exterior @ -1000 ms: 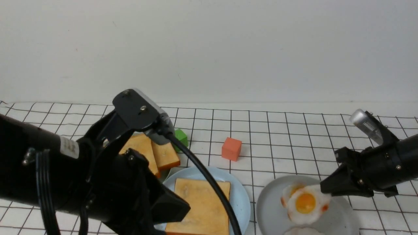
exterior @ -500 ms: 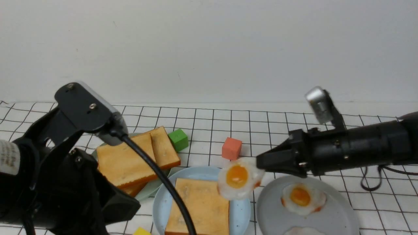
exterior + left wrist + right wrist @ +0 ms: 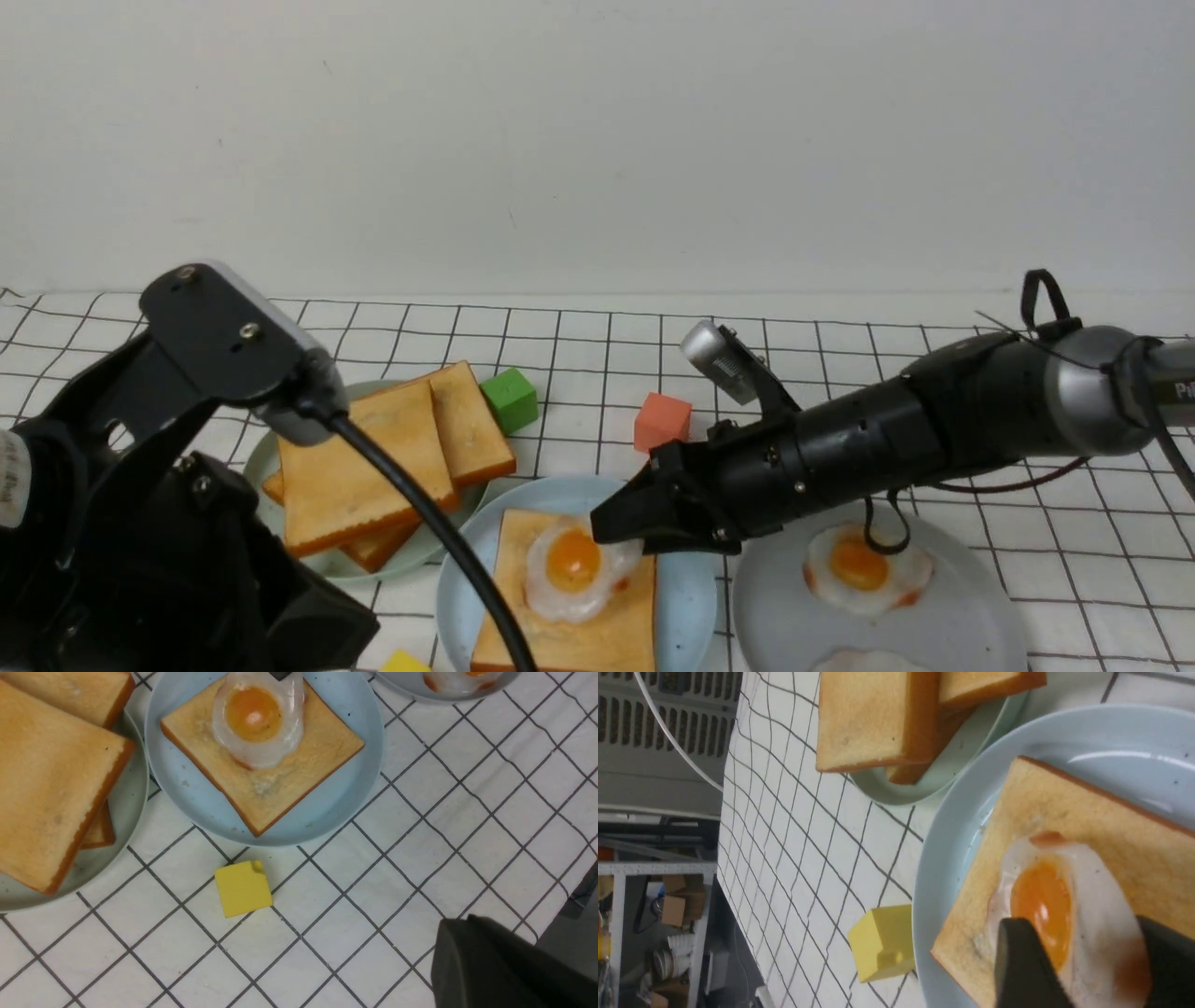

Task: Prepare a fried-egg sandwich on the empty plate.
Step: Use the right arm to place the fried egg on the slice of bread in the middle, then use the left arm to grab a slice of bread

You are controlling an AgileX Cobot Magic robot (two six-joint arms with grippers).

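Blue plate (image 3: pixel 689 597) sits at 6 o'clock of the front view, on the checked counter (image 3: pixel 934 373). One toast slice (image 3: pixel 523 560) lies flat on it. Fried egg (image 3: pixel 571 569) lies tilted on that toast, yolk up, toward the far side of the slice. No top slice yet, so the sandwich is half built.

Right pincer (image 3: pixel 609 532) reaches in from 3 o'clock, low over the plate. The egg is at about 8 o'clock from its tip, its near edge right at the tip. In the right wrist view the fingers (image 3: pixel 1022 961) stand apart with the egg's edge showing between them; nothing looks pinched, so I call it open.

Left pincer (image 3: pixel 490 961) is at 8 o'clock of the front view, well apart from the plate, closed and empty.

Green plate (image 3: pixel 271 448) with stacked toast (image 3: pixel 355 467) is at the blue plate's 10 o'clock. Grey plate (image 3: pixel 971 616) with two more eggs (image 3: pixel 864 565) is at 3 o'clock, green cube (image 3: pixel 510 399) at 11, orange cube (image 3: pixel 661 425) at 1, yellow block (image 3: pixel 243 889) at 7.
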